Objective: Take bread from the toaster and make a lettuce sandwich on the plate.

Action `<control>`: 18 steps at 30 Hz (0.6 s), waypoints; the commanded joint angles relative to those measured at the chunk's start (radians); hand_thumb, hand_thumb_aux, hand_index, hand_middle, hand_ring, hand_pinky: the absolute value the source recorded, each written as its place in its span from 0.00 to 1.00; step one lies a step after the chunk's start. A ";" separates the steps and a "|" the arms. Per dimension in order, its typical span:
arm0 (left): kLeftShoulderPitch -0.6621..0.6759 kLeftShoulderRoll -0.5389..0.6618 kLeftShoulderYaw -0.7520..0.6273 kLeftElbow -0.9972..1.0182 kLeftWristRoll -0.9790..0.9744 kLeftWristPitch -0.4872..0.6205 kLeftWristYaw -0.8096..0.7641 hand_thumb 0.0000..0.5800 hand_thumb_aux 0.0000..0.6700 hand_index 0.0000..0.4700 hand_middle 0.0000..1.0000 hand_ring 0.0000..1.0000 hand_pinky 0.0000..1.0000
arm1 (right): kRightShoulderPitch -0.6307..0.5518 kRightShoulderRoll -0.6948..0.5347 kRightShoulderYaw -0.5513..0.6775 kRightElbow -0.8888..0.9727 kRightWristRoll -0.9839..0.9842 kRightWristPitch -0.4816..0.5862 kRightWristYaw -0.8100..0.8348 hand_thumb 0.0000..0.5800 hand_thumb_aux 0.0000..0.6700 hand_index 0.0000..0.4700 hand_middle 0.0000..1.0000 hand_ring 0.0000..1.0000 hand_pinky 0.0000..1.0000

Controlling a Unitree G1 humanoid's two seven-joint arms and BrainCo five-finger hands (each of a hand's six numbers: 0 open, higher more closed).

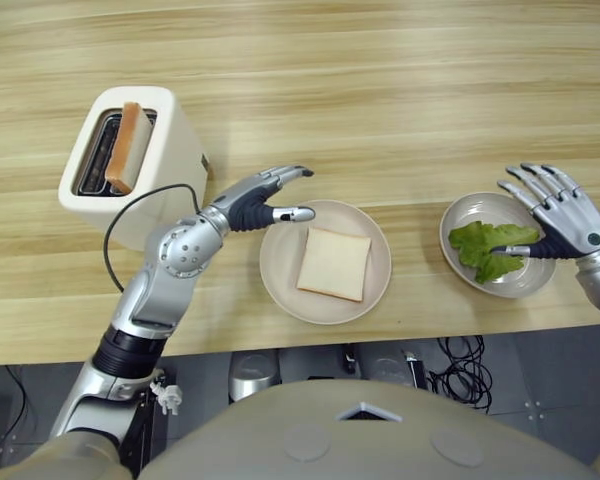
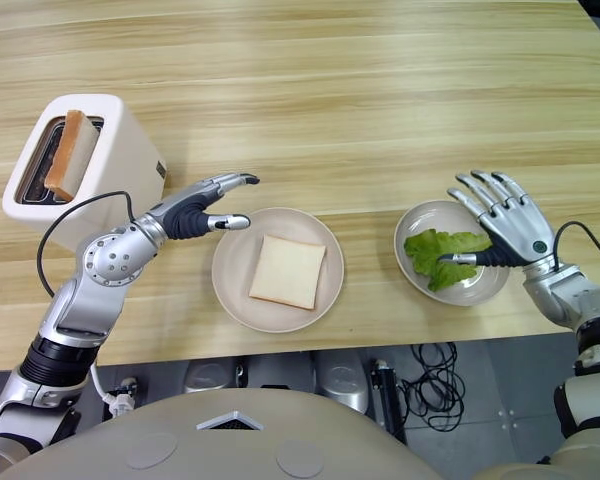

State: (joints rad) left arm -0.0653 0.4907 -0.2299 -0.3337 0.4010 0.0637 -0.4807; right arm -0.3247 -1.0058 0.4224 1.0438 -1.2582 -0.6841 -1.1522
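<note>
Bread (image 1: 333,263) is lying on plate (image 1: 280,272); right hand (image 1: 565,215), fingers spread, is hovering over limp, light lettuce (image 1: 480,248); pinch its edge gently.

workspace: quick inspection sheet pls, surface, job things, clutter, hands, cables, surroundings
surface: wooden table, light planks
job's things: toaster with one bread slice standing in a slot; plate with a second slice lying flat on it; lettuce in a small dish
clutter: nothing seen
hands: left hand open, between toaster and plate; right hand open, fingers spread over the dish, thumb tip at the lettuce
cables: black cord loops from the left wrist back to the left forearm; more cables under the table
surroundings: grey floor below the table's near edge
</note>
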 commanded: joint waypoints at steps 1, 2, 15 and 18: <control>0.029 -0.002 0.010 0.016 -0.010 0.006 0.011 0.00 0.00 0.00 0.00 0.00 0.00 | -0.043 0.003 0.112 0.081 -0.060 0.081 -0.062 0.00 0.00 0.00 0.00 0.00 0.00; 0.033 -0.004 0.009 0.019 -0.012 0.005 0.011 0.00 0.00 0.00 0.00 0.00 0.00 | -0.052 0.005 0.134 0.097 -0.063 0.091 -0.071 0.00 0.00 0.00 0.00 0.00 0.00; 0.053 -0.011 0.004 0.029 -0.022 0.005 0.029 0.00 0.00 0.00 0.00 0.00 0.00 | -0.092 0.006 0.255 0.219 -0.004 0.128 -0.091 0.00 0.00 0.00 0.00 0.00 0.00; 0.052 -0.012 -0.002 0.033 -0.021 0.004 0.029 0.00 0.00 0.00 0.00 0.00 0.00 | -0.092 0.011 0.269 0.224 0.005 0.132 -0.091 0.00 0.00 0.00 0.00 0.00 0.00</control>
State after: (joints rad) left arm -0.0234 0.4836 -0.2247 -0.3211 0.3815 0.0620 -0.4508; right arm -0.4151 -1.0037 0.6714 1.2621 -1.2662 -0.5568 -1.2480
